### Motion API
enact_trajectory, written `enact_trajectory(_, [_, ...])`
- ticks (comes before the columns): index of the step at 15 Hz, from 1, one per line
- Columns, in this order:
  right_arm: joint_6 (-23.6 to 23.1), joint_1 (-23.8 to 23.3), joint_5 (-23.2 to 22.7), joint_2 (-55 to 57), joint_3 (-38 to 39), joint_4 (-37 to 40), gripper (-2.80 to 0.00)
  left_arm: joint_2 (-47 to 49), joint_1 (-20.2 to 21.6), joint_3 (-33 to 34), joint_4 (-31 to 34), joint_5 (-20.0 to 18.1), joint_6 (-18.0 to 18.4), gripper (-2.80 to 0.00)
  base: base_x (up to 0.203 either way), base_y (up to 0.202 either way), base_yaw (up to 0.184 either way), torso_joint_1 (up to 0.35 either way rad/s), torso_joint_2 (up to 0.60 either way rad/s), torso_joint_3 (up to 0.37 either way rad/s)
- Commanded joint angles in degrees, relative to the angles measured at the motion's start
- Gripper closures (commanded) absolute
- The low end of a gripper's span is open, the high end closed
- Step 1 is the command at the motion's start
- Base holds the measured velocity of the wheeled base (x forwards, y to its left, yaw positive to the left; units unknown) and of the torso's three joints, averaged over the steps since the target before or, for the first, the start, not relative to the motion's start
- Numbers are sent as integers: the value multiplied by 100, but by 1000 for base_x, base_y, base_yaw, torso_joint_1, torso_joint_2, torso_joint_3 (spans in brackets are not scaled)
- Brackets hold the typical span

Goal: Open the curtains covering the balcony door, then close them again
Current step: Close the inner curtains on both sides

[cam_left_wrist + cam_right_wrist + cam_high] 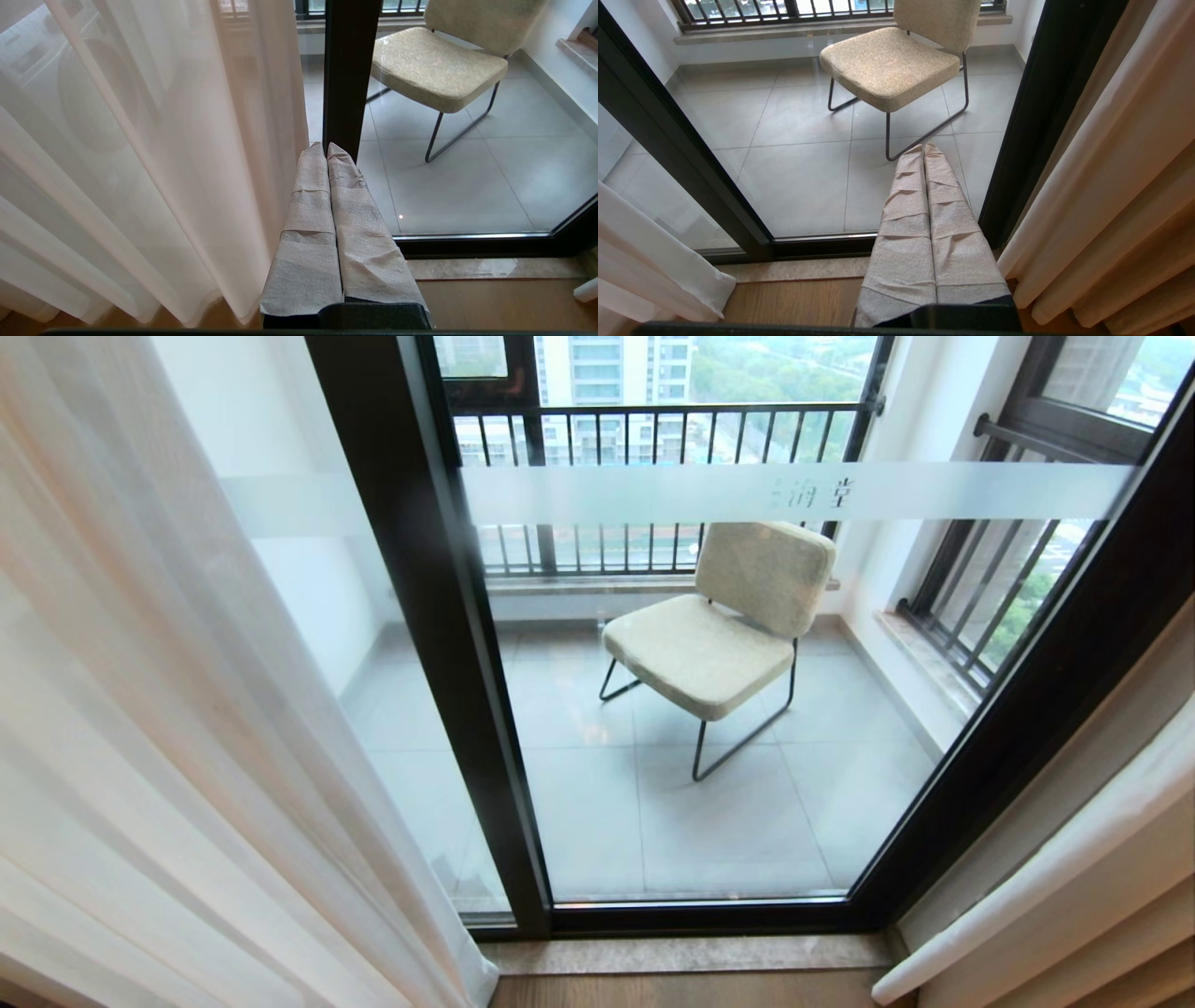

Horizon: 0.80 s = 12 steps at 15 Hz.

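Left gripper [326,148], fingers wrapped in pale cloth tape, is pressed fully together and holds nothing; its tips point toward the dark upright frame of the balcony door [348,70], which stands directly ahead of them. Beside this gripper, on its outer side, hangs the white sheer layer of the curtains [140,163], its pleats falling to the wooden floor [490,303] just short of the fingers without touching them. Right gripper [924,149], wrapped alike, is likewise closed on nothing and points at the glass panel of the door, whose right frame member stands just off its outer side. Beyond that member, next to this gripper, hangs the beige-grey opaque curtain layer [1125,163] with a pale lining fold. Ahead of both grippers, behind the glass, a cushioned chair [738,616] on thin metal legs rests on the grey balcony tiles. In the head view neither gripper appears; the glass between the drawn-back drapes is uncovered, crossed by a frosted band [794,491].
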<state>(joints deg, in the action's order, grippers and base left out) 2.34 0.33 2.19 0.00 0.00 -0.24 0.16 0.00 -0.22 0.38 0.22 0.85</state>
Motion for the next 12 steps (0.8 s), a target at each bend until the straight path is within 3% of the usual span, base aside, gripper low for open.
enact_trajectory(1, [3, 2, 0, 9, 0, -2, 0, -16, 0, 4, -3, 4, 3, 0, 0, 0, 0, 0, 0, 0])
enact_trajectory(12, [3, 2, 0, 9, 0, -2, 0, -16, 0, 4, -20, 13, 11, 0, 0, 0, 0, 0, 0, 0])
